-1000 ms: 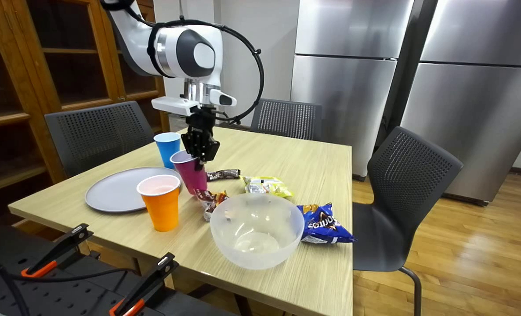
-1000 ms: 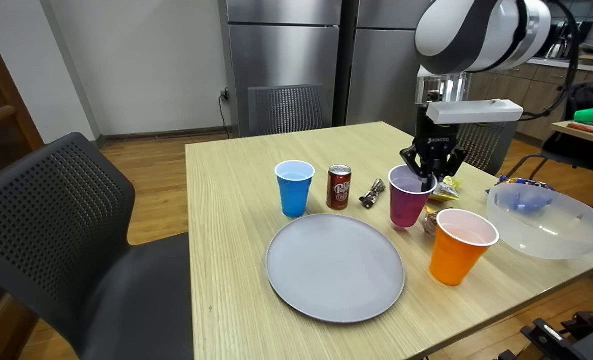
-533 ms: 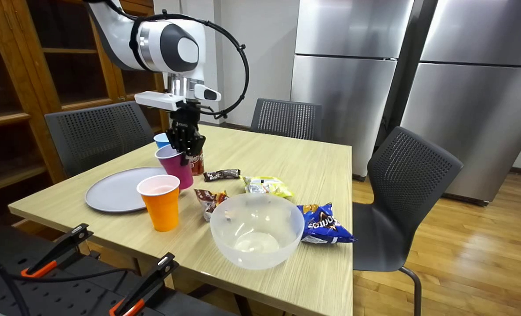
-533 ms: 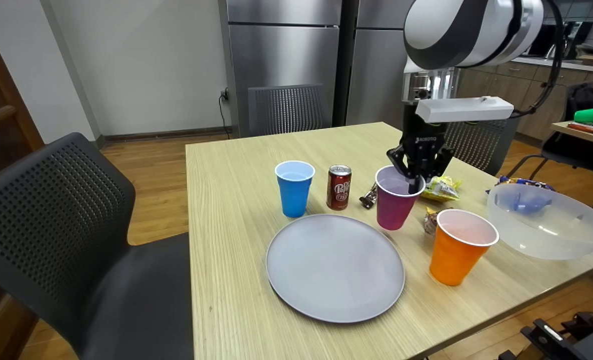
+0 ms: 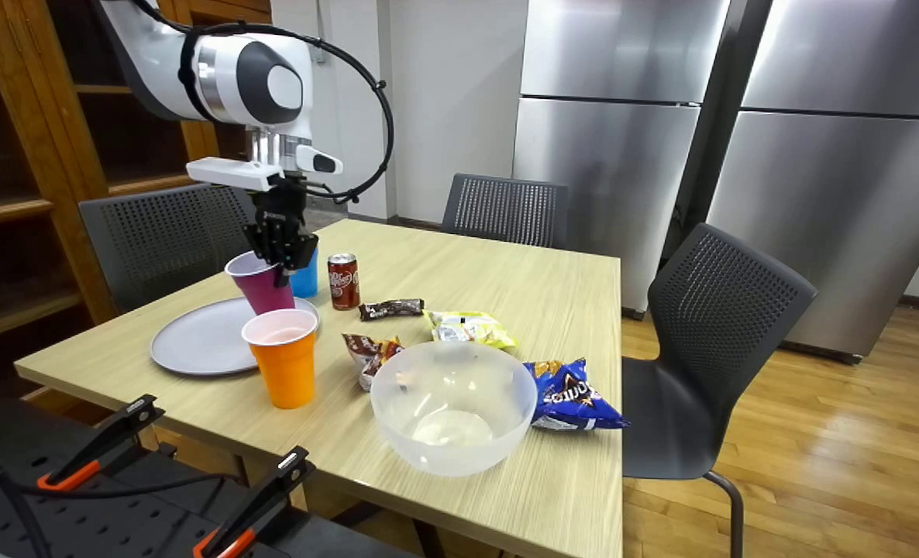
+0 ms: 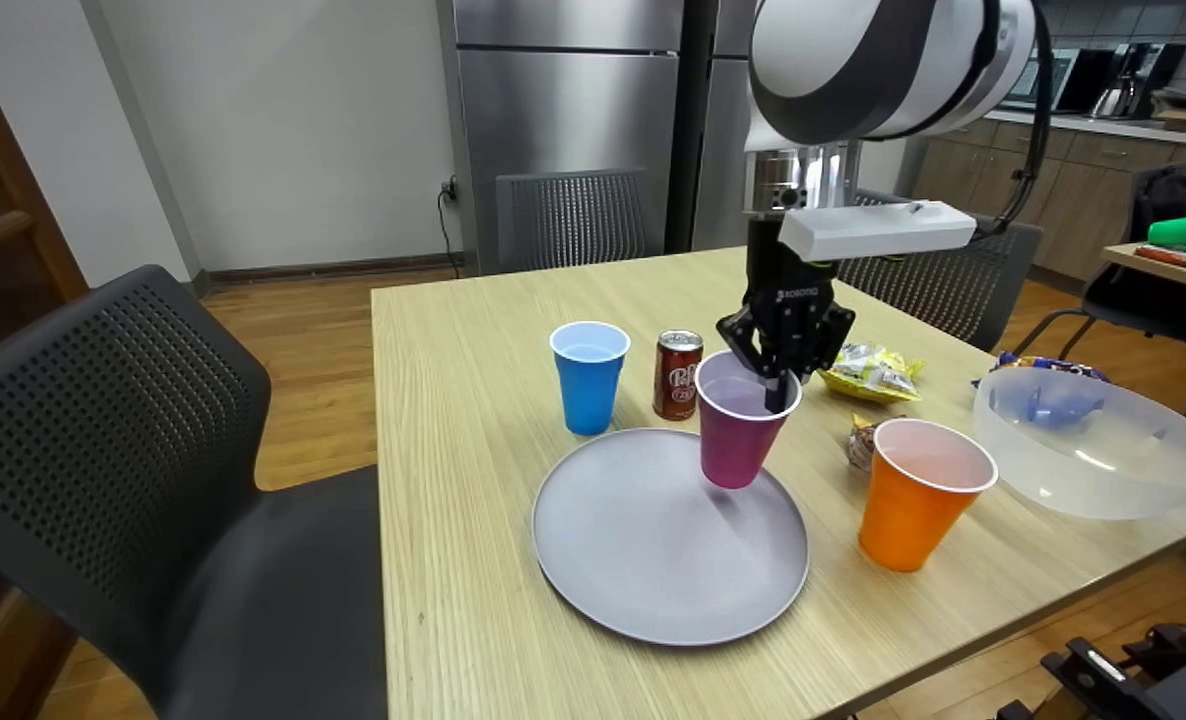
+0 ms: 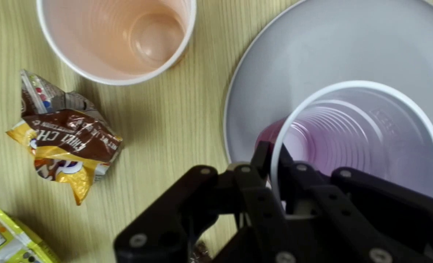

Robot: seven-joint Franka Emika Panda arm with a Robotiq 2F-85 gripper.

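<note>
Tool (image 7: pixel 275 157) tight on ribbed, tapered purple plastic cup (image 7: pixel 359 135)

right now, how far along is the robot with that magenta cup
Looks done: the gripper has the magenta cup by its rim. In hand: the cup is over the grey plate, and its base seems raised rather than resting there. Left: probably lowering it and letting go, as the jaws are closed on the rim.
</note>
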